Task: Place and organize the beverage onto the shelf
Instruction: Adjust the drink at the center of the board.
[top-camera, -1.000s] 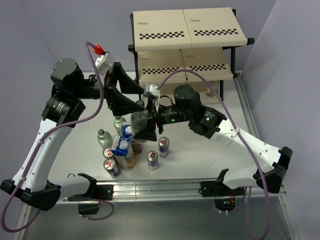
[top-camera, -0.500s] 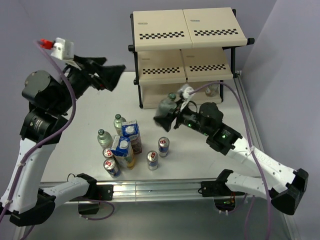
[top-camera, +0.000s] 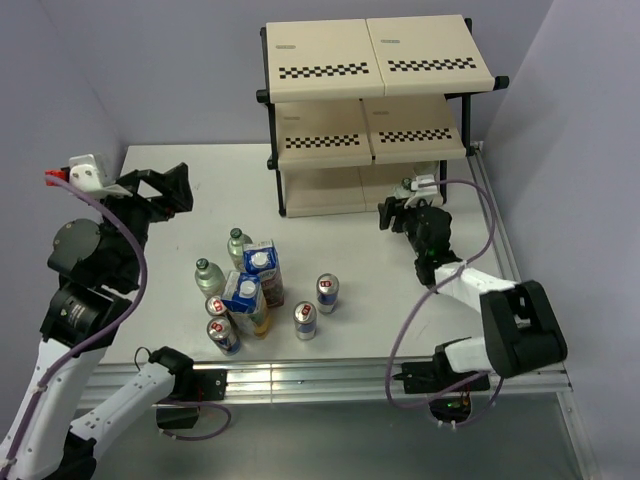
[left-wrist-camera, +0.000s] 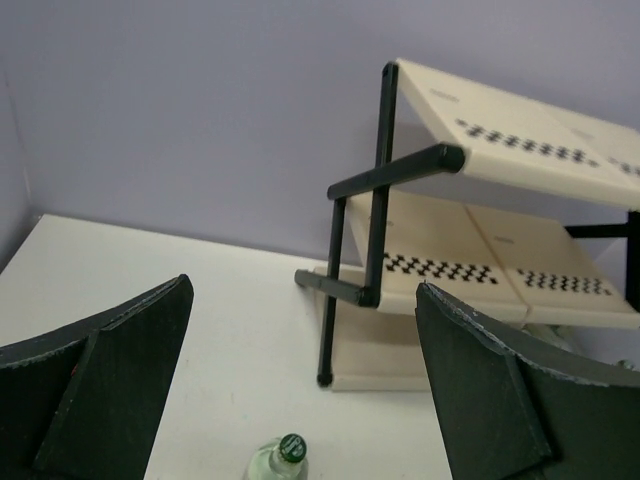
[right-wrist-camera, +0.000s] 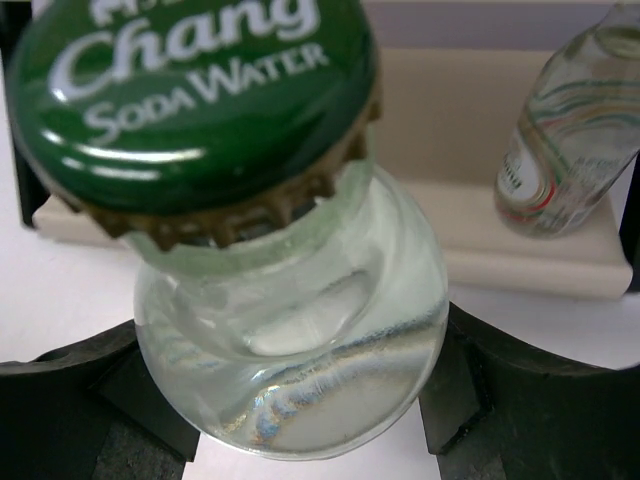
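While most of the drinks wait in a cluster at the centre-left of the top view, we find the shelf (top-camera: 375, 60) at the upper middle. Its cream boards are flat and matt, on a black tube frame with checkered front strips. On the pale desk (top-camera: 360, 240) stand two clear bottles (top-camera: 237, 243), two boxy cartons (top-camera: 262, 262) with white caps and four slim cans (top-camera: 327, 291), all upright and close together. The left claw (top-camera: 168, 190) hangs high at the left of the frame, well apart from them. The right claw (top-camera: 393, 212) sits at the right end of the lowest tier, its load partly in view from here. From the left wrist, that claw's dark wedge fingers (left-wrist-camera: 110, 370) are spread wide with nothing between them; one green-capped bottle shows at the bottom edge. From the right wrist, the right claw is closed on the body of a soda bottle (right-wrist-camera: 300, 330), a finger pressed to each side, just in front of the lowest board, where a second bottle (right-wrist-camera: 565, 120) stands at the upper right. The crimped crown cap (right-wrist-camera: 190, 90) and glossy wall suggest glass to us: stiff, fairly heavy when full, slick and breakable. We judge a hold on the round body below the neck safest, and a gentle set-down.
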